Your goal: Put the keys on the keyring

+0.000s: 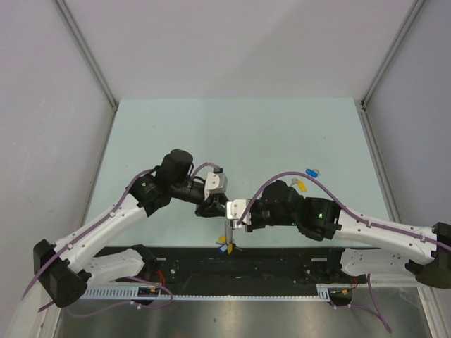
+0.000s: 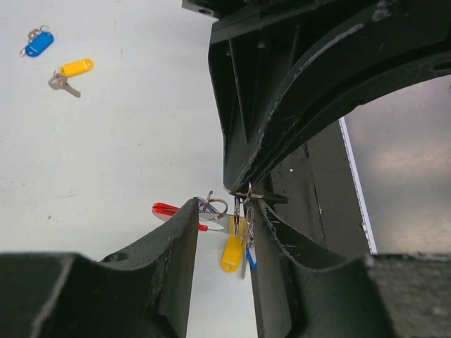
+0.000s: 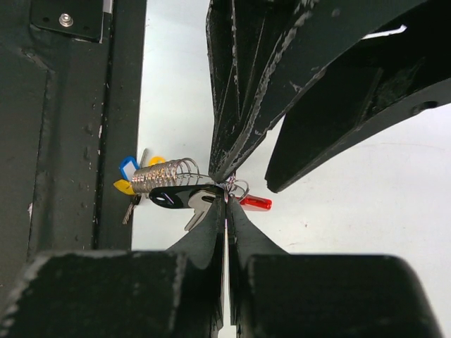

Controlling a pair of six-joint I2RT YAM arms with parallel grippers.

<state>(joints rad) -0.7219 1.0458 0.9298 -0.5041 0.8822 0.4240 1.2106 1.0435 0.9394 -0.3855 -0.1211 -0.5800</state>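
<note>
My right gripper (image 3: pixel 227 201) is shut on the thin wire of the keyring (image 3: pixel 239 189), held above the table's near edge. The ring's red section (image 3: pixel 255 203) sticks out to one side. A black-tagged key (image 3: pixel 180 196) hangs at the pinch point; I cannot tell whether it is threaded on. My left gripper (image 2: pixel 224 211) is open, its fingers either side of the ring (image 2: pixel 243 211), which sits close to the right finger (image 2: pixel 271 246). A blue-tagged key (image 2: pixel 36 44) lies loose on the table (image 1: pixel 310 171). In the top view both grippers meet, left (image 1: pixel 215 208), right (image 1: pixel 231 210).
A silver coil spring (image 3: pixel 158 174), a yellow tag (image 2: pixel 232 253) and a short blue tag (image 3: pixel 127 167) dangle from the ring. A loose yellow-tagged key (image 2: pixel 74 68) lies beside the blue one. The black base rail (image 1: pixel 282 264) runs under the hanging bunch.
</note>
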